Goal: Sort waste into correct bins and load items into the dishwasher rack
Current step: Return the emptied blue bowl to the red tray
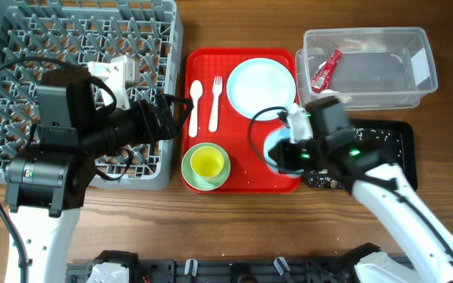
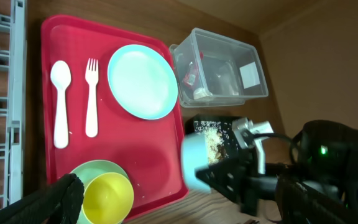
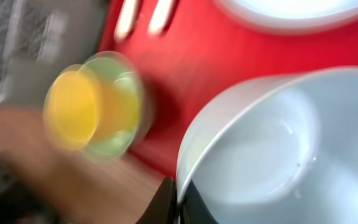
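My right gripper (image 1: 289,153) is shut on the rim of a pale blue-green bowl (image 1: 274,153), held tilted over the red tray's right edge; the pinch shows in the right wrist view (image 3: 178,202). The second bowl (image 1: 219,179) holds the yellow cup (image 1: 207,163) at the tray's front. The plate (image 1: 262,85), spoon (image 1: 196,106) and fork (image 1: 215,102) lie on the tray. The red wrapper (image 1: 325,71) lies in the clear tub (image 1: 415,47). Crumbly scraps (image 1: 368,137) lie in the black tray (image 1: 403,157). My left gripper (image 1: 170,118) is open and empty at the grey rack's (image 1: 22,47) right edge.
The red serving tray (image 1: 242,169) sits between the rack and the two bins. A few crumbs dot its surface. Bare wooden table runs along the front. My right arm reaches diagonally from the front right over the black tray.
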Controlling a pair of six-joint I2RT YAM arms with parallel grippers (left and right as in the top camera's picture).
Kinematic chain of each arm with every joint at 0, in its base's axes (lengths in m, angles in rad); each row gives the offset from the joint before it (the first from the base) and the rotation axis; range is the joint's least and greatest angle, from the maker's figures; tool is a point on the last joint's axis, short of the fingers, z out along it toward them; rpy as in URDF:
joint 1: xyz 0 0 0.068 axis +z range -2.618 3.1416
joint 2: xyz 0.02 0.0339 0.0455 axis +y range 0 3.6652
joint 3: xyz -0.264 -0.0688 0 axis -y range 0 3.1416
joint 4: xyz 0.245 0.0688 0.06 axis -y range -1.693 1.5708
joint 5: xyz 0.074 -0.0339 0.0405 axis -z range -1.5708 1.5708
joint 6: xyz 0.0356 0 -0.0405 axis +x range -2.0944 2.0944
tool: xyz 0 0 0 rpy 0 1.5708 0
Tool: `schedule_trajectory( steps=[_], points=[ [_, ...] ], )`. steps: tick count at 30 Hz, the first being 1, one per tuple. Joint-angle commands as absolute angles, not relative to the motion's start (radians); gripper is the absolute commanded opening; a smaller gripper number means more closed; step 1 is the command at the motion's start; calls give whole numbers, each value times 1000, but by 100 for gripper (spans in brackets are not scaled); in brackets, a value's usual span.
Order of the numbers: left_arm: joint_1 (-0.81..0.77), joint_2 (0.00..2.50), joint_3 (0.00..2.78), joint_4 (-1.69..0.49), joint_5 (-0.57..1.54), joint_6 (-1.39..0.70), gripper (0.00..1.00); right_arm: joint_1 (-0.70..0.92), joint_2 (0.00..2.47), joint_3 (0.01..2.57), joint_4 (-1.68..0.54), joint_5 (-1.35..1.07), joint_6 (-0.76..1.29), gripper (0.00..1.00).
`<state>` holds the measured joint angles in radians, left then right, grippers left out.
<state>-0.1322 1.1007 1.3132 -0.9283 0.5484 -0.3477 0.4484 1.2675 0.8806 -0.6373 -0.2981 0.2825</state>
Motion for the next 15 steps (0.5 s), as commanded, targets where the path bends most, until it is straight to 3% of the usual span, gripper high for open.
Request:
schedule_trajectory(
  steps=[1,7,8,9,12,15],
  points=[
    [-136,1100,1335,-926,564,-356,100,547,1356,905,-530,5,368,4],
    [-136,1100,1335,-926,564,-356,100,551,1478,905,-484,-78,366,7],
    [-136,1100,1335,-926,564,-356,100,551,1477,905,-484,-78,366,19],
    [-136,1100,1335,-926,564,-356,100,551,1470,910,-489,-83,365,44],
    [-136,1100,1335,-926,564,-356,100,548,1414,954,-529,-117,368,74],
    [-136,1100,1335,-926,568,-358,100,522,1308,1039,-596,-129,425,83]
  ],
)
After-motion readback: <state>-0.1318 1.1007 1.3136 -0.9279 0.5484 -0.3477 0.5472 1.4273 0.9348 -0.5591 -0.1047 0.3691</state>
